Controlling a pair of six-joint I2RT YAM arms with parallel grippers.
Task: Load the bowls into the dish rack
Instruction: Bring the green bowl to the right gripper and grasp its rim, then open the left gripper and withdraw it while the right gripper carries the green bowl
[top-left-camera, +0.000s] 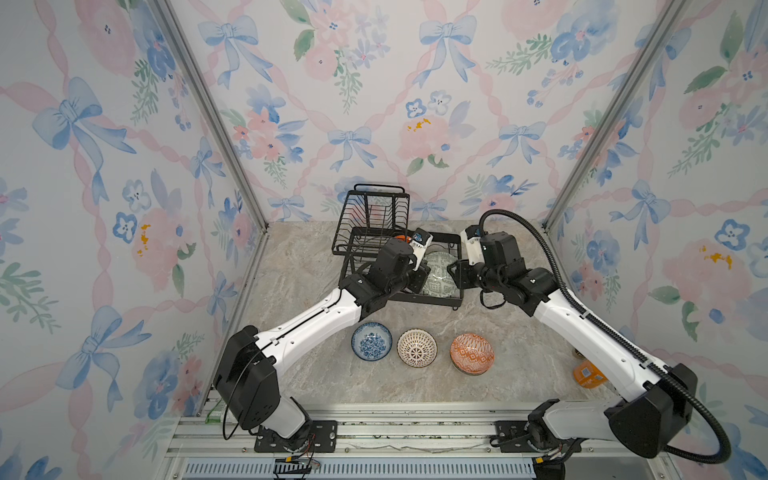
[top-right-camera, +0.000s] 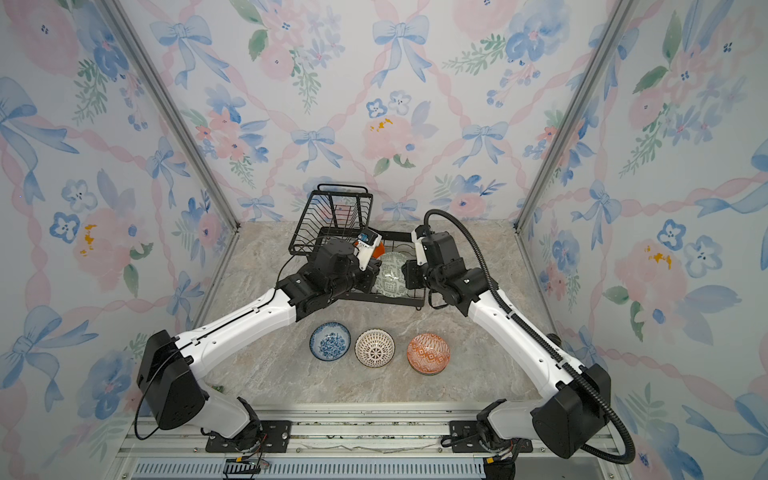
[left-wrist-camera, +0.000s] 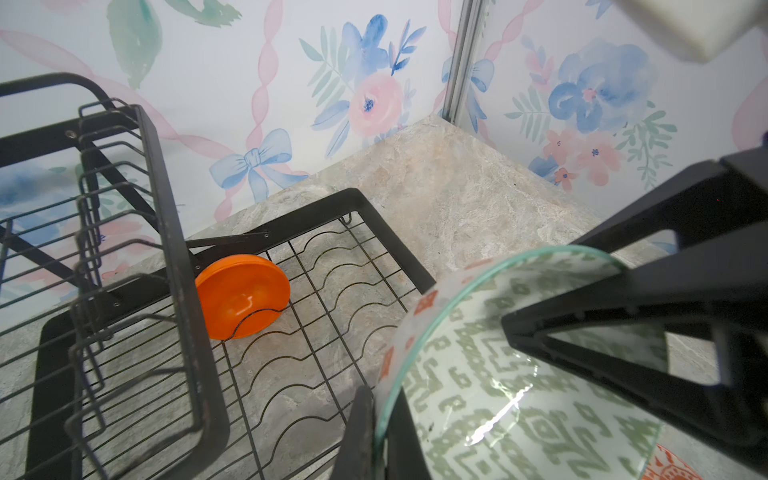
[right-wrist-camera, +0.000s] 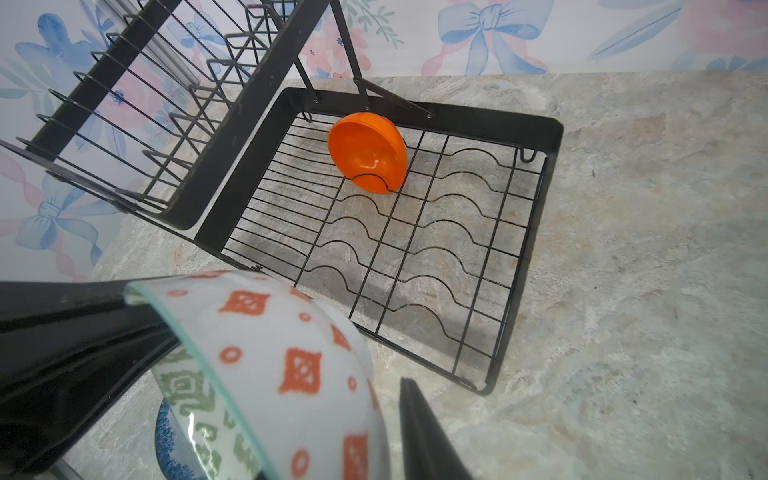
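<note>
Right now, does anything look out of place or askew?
One oddity: the grey-green bowl hangs tilted on edge above the dish rack. The left tool pinches its rim, and the right tool straddles its opposite wall. Nothing looks spilled or broken.

No text, number or brand can be read anywhere; the orange round container (top-left-camera: 588, 376) beside the right arm bears a pale label, its print too small to read; the white wrist-camera housing (top-left-camera: 422, 241) carries an illegible blue mark.
</note>
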